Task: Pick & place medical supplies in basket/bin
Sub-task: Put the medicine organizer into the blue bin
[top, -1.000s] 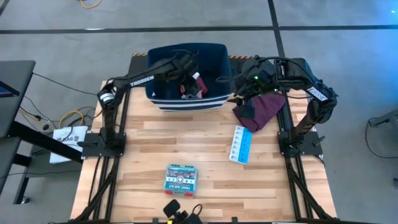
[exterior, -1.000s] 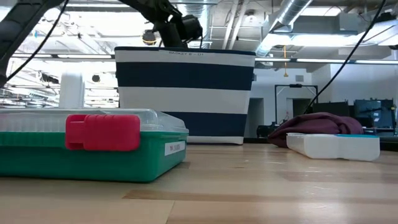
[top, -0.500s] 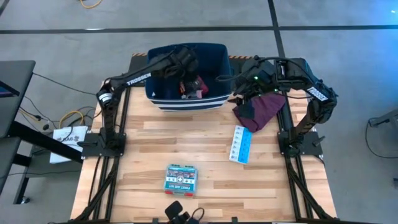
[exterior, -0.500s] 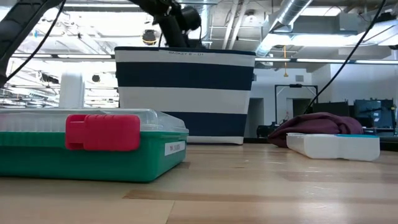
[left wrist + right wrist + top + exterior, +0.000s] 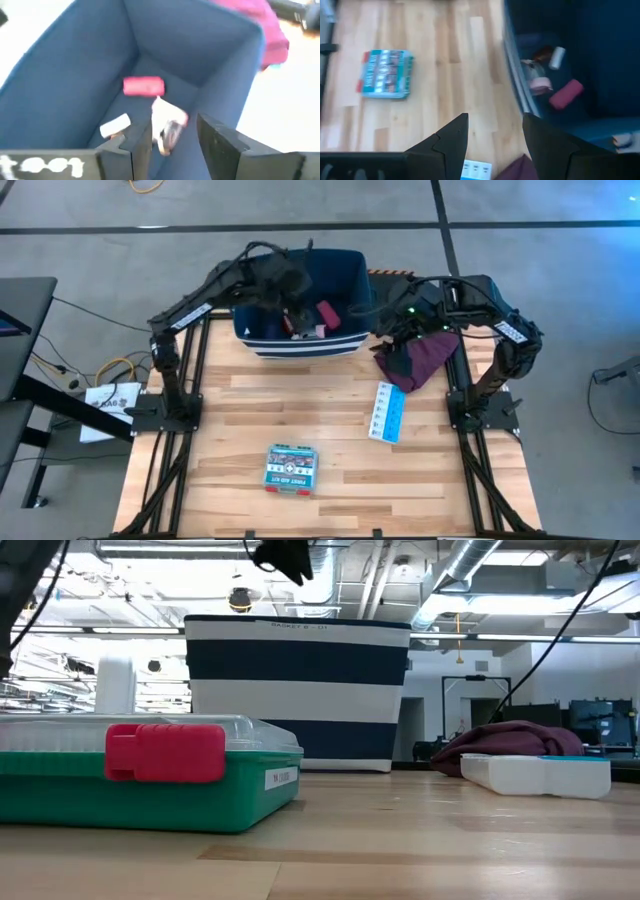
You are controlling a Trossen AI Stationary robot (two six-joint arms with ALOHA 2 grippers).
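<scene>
First-aid box (image 5: 291,467) near front edge, open counter (image 5: 240,420) around it; pill strip (image 5: 388,412) mid-right; far edge: bin (image 5: 345,270) holds pink oblong (image 5: 143,86), left gripper (image 5: 292,288) above it, right gripper (image 5: 378,332) beside, both jaws part open, empty

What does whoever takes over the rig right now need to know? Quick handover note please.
Left claw: open, empty, above the dark navy striped fabric bin.
Right claw: open, empty, hovering by the bin's right side, over the maroon cloth.
Done: several small supplies lie in the bin, including a pink oblong and a white stick.
Left: the teal first-aid box at the table's near edge and the light-blue pill strip beside the cloth are both on the wooden table.
</scene>
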